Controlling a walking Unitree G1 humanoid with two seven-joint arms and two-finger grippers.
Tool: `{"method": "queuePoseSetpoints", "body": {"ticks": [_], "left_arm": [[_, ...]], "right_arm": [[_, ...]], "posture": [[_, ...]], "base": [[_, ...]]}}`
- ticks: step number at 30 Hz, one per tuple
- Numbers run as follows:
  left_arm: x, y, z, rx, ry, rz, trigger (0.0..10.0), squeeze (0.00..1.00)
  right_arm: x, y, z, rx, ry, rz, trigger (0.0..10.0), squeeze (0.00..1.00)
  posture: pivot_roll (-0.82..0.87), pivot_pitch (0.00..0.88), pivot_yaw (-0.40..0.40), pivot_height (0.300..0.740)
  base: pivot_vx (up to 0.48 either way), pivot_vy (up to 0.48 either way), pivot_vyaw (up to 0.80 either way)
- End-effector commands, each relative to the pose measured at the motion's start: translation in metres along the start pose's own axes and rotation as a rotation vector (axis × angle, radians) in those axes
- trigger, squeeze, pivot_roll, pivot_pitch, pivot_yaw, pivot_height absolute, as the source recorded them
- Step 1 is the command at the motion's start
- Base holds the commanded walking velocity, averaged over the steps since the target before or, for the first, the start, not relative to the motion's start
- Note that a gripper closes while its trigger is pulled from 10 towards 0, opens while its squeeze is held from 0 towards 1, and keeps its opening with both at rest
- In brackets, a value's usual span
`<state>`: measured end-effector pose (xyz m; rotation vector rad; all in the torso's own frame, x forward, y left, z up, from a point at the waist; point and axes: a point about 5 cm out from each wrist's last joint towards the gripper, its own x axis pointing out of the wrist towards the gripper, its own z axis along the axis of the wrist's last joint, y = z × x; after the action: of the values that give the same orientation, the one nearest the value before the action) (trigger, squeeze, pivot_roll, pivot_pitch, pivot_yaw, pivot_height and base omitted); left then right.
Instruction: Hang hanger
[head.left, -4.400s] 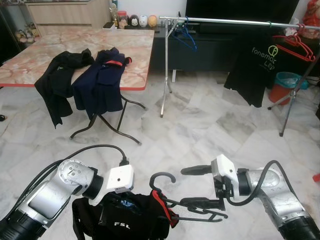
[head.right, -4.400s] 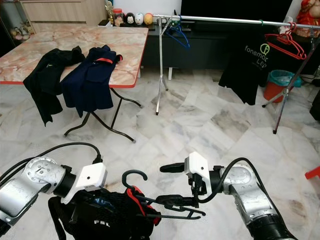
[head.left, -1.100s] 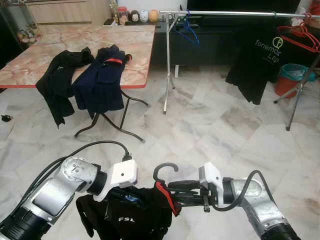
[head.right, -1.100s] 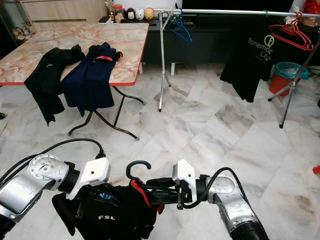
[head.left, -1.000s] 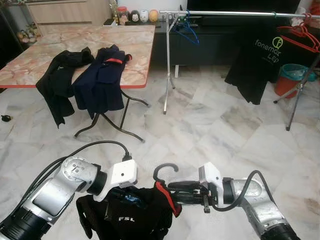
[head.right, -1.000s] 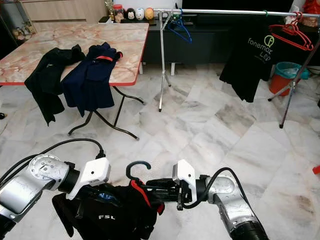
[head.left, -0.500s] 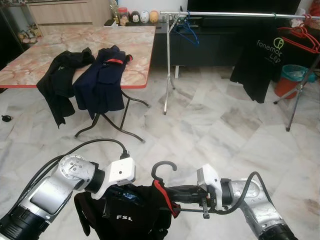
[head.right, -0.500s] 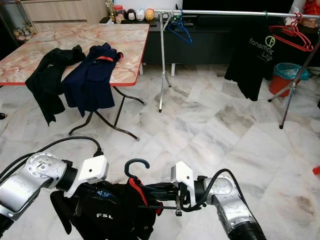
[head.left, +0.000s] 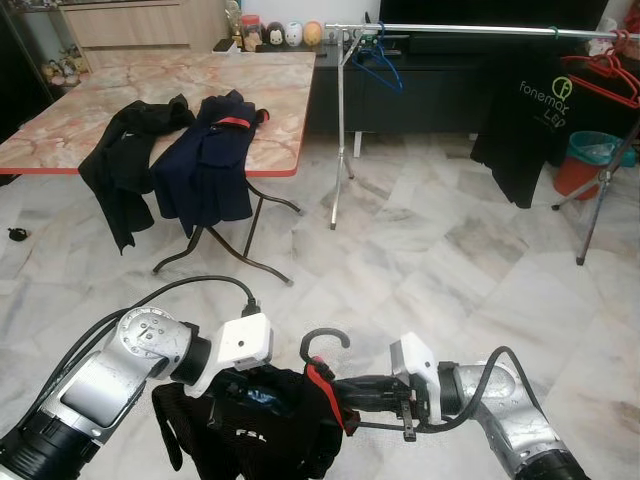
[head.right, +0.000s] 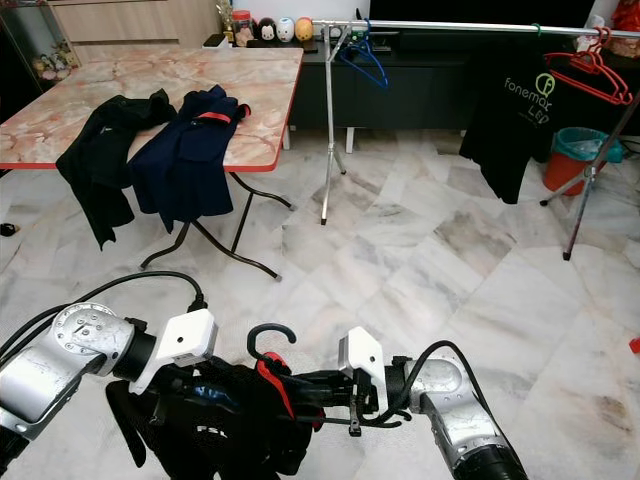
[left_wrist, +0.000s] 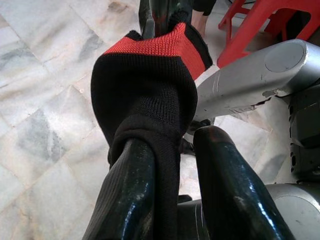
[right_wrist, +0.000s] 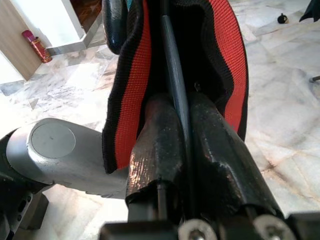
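Our right tool (right_wrist: 187, 130) is clamped on the black wire hanger (head.left: 325, 345); our left tool (left_wrist: 172, 165) is open at the black red-collared garment (head.left: 260, 420). Near us, low; the far silver rail (head.left: 470, 32) remains unreached.

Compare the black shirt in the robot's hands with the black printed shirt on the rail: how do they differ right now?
The held black shirt is bunched low between both hands, its black hanger's hook free; the printed black T-shirt hangs straight from the silver rail. The held one has a red-trimmed collar; the hung one shows green and white lettering. The left hand is open at the cloth, the right hand clamps the hanger. Both shirts are black.
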<state>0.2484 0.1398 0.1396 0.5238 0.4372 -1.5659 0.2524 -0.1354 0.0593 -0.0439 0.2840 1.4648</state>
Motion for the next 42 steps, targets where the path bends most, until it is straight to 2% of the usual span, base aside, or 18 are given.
{"method": "queuePoseSetpoints", "body": {"ticks": [1,9,10,14,17,19,22,23,24,25,26,27,28,29,33,34,38,42], "left_arm": [[-0.002,0.002,0.014,0.063,-0.049,-0.018,10.0,1.0],[-0.01,0.007,0.014,0.055,-0.056,0.02,10.0,1.0],[-0.014,0.012,0.014,0.055,-0.06,0.071,10.0,1.0],[-0.016,0.021,0.017,0.066,-0.075,0.136,10.0,1.0],[-0.016,0.026,0.019,0.079,-0.089,0.18,10.0,1.0],[-0.014,0.035,0.022,0.109,-0.109,0.27,10.0,1.0],[-0.012,0.038,0.023,0.125,-0.125,0.314,10.0,1.0],[-0.012,0.042,0.025,0.136,-0.139,0.368,10.0,1.0],[-0.012,0.045,0.026,0.135,-0.154,0.418,10.0,0.83],[-0.013,0.048,0.027,0.131,-0.166,0.454,10.0,0.57],[-0.013,0.05,0.027,0.127,-0.174,0.475,10.0,0.57],[-0.017,0.055,0.029,0.136,-0.189,0.545,10.0,0.0],[-0.017,0.055,0.029,0.136,-0.189,0.545,10.0,0.0],[-0.022,0.06,0.029,0.129,-0.207,0.623,10.0,0.0],[-0.033,0.07,0.028,0.116,-0.246,0.801,10.0,0.0],[-0.033,0.07,0.028,0.116,-0.246,0.801,10.0,0.0],[-0.041,0.077,0.03,0.105,-0.28,0.931,10.0,0.0],[-0.051,0.087,0.031,0.07,-0.309,1.098,10.0,0.0]], "right_arm": [[-0.001,-0.005,0.003,-0.013,-0.006,-0.051,0.0,0.0],[-0.002,-0.009,0.0,-0.02,0.007,-0.101,0.0,0.0],[-0.003,-0.01,0.0,-0.016,-0.013,-0.131,0.0,0.0],[-0.001,-0.008,-0.001,-0.009,-0.02,-0.132,0.0,0.0],[-0.001,-0.008,-0.002,-0.007,-0.021,-0.137,0.0,0.0],[-0.001,-0.009,-0.002,-0.003,-0.033,-0.16,0.0,0.0],[0.0,-0.009,-0.002,-0.002,-0.04,-0.169,0.0,0.0],[0.0,-0.009,-0.001,-0.004,-0.048,-0.185,0.0,0.0],[-0.001,-0.01,-0.001,-0.007,-0.053,-0.205,0.0,0.0],[-0.002,-0.011,0.0,-0.008,-0.058,-0.223,0.0,0.0],[-0.002,-0.012,0.0,-0.008,-0.062,-0.235,0.0,0.0],[-0.004,-0.015,0.001,-0.016,-0.072,-0.283,0.0,0.0],[-0.004,-0.015,0.001,-0.016,-0.072,-0.283,0.0,0.0],[-0.007,-0.021,0.002,-0.026,-0.083,-0.348,0.0,0.0],[-0.012,-0.03,0.004,-0.04,-0.103,-0.484,0.0,0.0],[-0.012,-0.03,0.004,-0.04,-0.103,-0.484,0.0,0.0],[-0.014,-0.036,0.007,-0.059,-0.115,-0.578,0.0,0.0],[-0.026,-0.05,0.013,-0.085,-0.143,-0.791,0.0,0.0]], "posture": [[0.12,0.0,0.035,0.74],[0.12,0.0,0.034,0.74],[0.12,0.0,0.035,0.74],[0.13,0.0,0.034,0.74],[0.12,0.0,0.034,0.74],[0.12,0.0,0.032,0.74],[0.12,0.0,0.031,0.74],[0.12,0.0,0.031,0.74],[0.12,0.0,0.031,0.74],[0.12,0.0,0.029,0.74],[0.12,0.0,0.029,0.74],[0.12,0.0,0.028,0.74],[0.12,0.0,0.028,0.74],[0.12,0.0,0.025,0.74],[0.12,0.0,0.021,0.74],[0.12,0.0,0.021,0.74],[0.12,0.0,0.016,0.74],[0.11,0.0,0.011,0.74]], "base": [[0.0,0.0,0.0],[0.0,0.0,0.0],[0.0,0.0,0.0],[0.0,0.0,0.0],[0.0,0.0,0.0],[0.0,0.0,0.0],[0.0,0.0,0.0],[0.0,0.0,0.0],[0.0,0.0,0.0],[0.0,0.0,0.0],[0.0,0.0,0.0],[0.0,0.0,0.0],[0.0,0.0,0.0],[0.0,0.0,0.0],[0.0,0.0,0.0],[0.0,0.0,0.0],[0.0,0.0,0.0],[0.0,0.0,0.0]]}}
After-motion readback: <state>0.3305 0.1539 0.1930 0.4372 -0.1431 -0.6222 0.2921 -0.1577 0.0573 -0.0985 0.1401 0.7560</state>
